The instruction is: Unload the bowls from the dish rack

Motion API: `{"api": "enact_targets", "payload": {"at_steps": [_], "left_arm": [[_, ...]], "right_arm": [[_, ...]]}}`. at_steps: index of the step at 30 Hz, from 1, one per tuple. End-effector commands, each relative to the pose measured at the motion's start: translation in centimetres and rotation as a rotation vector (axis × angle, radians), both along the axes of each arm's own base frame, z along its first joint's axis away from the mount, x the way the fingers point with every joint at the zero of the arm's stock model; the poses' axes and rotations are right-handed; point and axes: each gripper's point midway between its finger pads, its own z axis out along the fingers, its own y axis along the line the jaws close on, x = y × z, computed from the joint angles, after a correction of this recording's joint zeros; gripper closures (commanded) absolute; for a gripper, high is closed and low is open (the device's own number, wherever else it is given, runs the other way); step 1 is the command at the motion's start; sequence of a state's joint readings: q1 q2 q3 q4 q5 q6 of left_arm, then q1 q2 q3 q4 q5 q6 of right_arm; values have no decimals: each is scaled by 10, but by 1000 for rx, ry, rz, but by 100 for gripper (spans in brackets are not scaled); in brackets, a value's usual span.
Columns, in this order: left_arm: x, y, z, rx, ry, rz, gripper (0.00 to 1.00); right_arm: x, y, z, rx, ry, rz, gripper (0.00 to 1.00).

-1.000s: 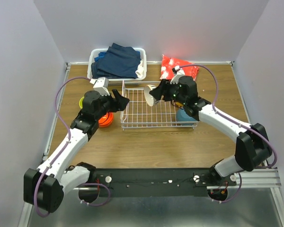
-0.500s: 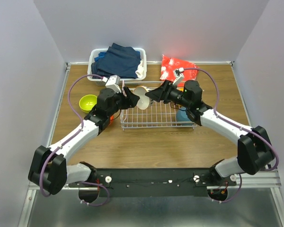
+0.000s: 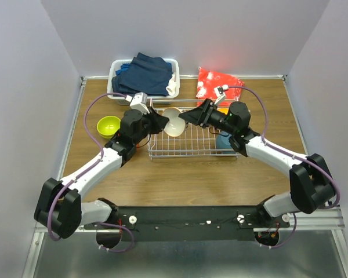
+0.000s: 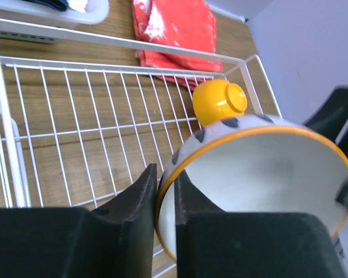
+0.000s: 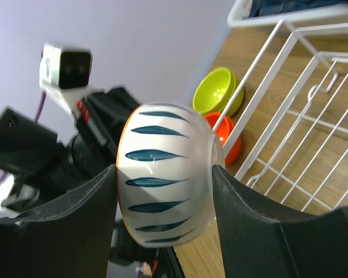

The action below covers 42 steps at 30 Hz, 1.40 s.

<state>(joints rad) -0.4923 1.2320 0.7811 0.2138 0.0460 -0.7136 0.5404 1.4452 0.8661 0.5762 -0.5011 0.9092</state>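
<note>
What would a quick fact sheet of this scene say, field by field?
striped bowl: held tilted above the rack
left gripper: pinching its rim
right gripper: clamped across its outside
yellow bowl: upside down inside the rack
green bowl: on the table, left of the rack
red bowl: beside the green one, outside the rack

Left arm [image 3: 87,174] and right arm [image 3: 272,152]: white shells, chunky black joints, a purple cable [image 3: 88,113] looping off each, matte black fingers [image 4: 122,231], white wrist camera box [image 3: 140,99].
</note>
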Motion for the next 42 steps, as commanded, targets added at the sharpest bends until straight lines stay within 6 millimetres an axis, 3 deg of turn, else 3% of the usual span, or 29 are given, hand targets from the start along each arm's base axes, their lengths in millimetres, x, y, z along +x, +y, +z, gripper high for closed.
{"api": "enact_targets", "payload": {"at_steps": [1,4,7,8,9,11,14,18,20,22,23,24,33,37,42], "left_arm": [[1,14,6,3,-38,66,96],[-2,21,8,35,-46,80,100],[-6,32,11,66,-55,109,100],[-8,35,15,74,-68,114,100],[-10,37,15,84,-67,120,100],[-12,45,20,103,-82,140,100],[-15,60,24,137,-79,182,100],[-17,88,22,200,-37,239,100],[-13,109,28,223,-18,295,100],[-16,129,19,260,52,335,100],[-14,150,16,267,82,392,100],[-20,161,6,287,136,412,100],[-66,276,-24,378,370,789,100],[-89,309,-48,354,461,906,100],[-99,325,-81,305,538,978,100]], "right_arm": [[-10,-2,30,78,-89,37,75],[-10,-4,25,73,-79,26,66],[-9,-8,21,57,-81,11,42],[-9,-8,21,52,-87,11,30],[-8,-8,19,42,-82,9,25],[-8,-10,20,27,-101,-2,15],[-6,-14,19,-10,-124,-22,9],[-3,-21,13,-81,-141,-61,7],[1,-26,11,-117,-164,-93,7],[3,-32,8,-153,-162,-125,7],[4,-34,8,-172,-181,-131,6],[3,-36,6,-188,-178,-138,6],[9,-51,-8,-293,-200,-204,6],[7,-57,-7,-316,-219,-217,6],[9,-70,-4,-352,-240,-279,5]]}}
